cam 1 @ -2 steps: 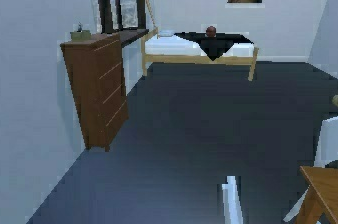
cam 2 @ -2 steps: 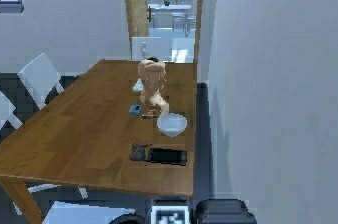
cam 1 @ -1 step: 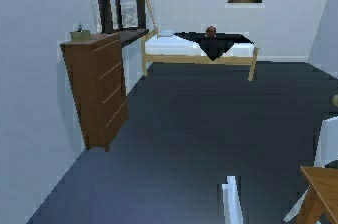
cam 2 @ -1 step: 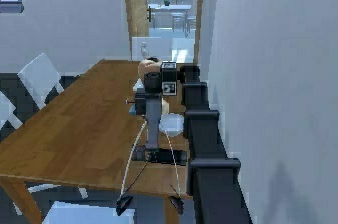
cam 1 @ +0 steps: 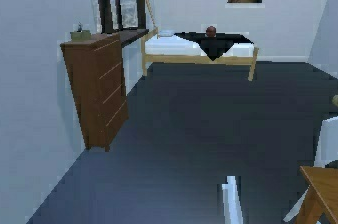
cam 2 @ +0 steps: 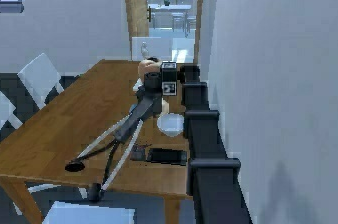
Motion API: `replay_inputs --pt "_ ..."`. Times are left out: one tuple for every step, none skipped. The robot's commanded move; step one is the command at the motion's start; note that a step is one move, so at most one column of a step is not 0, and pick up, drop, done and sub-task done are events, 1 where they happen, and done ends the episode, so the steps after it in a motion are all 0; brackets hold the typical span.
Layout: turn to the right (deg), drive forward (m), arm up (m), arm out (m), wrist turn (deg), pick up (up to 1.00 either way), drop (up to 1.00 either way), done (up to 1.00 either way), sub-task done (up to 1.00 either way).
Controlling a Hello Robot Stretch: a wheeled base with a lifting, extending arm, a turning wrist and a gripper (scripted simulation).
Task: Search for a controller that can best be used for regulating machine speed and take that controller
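Here the hand [cam 2: 149, 84] is above the wooden table [cam 2: 67, 120], and I cannot tell if it holds anything. A flat dark thing [cam 2: 165, 155] lies there by a white bowl [cam 2: 170, 123]. White chairs [cam 2: 39, 75] stand near.

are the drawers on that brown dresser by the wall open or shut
Shut. In the forward view the dresser has flush drawer fronts, with none pulled out.
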Motion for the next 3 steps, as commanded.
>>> replay_inputs --pt "0.0 0.0 0.0 0.0 45.0 0.0 0.0 0.0 0.0" --pt "0.0 0.0 0.0 0.0 45.0 0.0 0.0 0.0 0.0" --pt "0.0 0.0 0.0 0.0 27.0 0.0 0.0 0.0 0.0"
